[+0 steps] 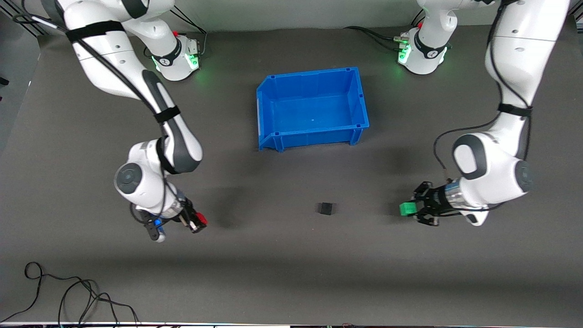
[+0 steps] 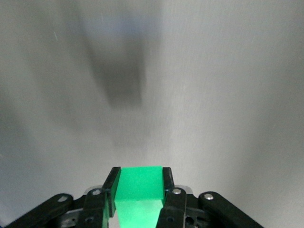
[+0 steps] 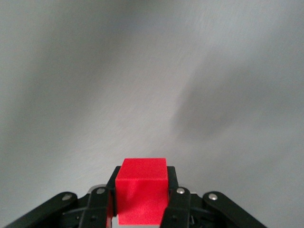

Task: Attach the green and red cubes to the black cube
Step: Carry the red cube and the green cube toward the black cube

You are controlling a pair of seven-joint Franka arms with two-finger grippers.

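Note:
The black cube (image 1: 325, 208) lies on the dark table mat, between the two grippers and nearer the front camera than the blue bin. My left gripper (image 1: 412, 209) is shut on the green cube (image 1: 407, 208), held above the mat toward the left arm's end; the cube fills the gap between the fingers in the left wrist view (image 2: 139, 192). My right gripper (image 1: 196, 222) is shut on the red cube (image 1: 202, 220), held above the mat toward the right arm's end; it shows between the fingers in the right wrist view (image 3: 141, 190). Neither wrist view shows the black cube.
An empty blue bin (image 1: 360, 98) stands in the middle of the table, farther from the front camera than the black cube. Loose black cables (image 1: 68, 296) lie by the table's near edge at the right arm's end.

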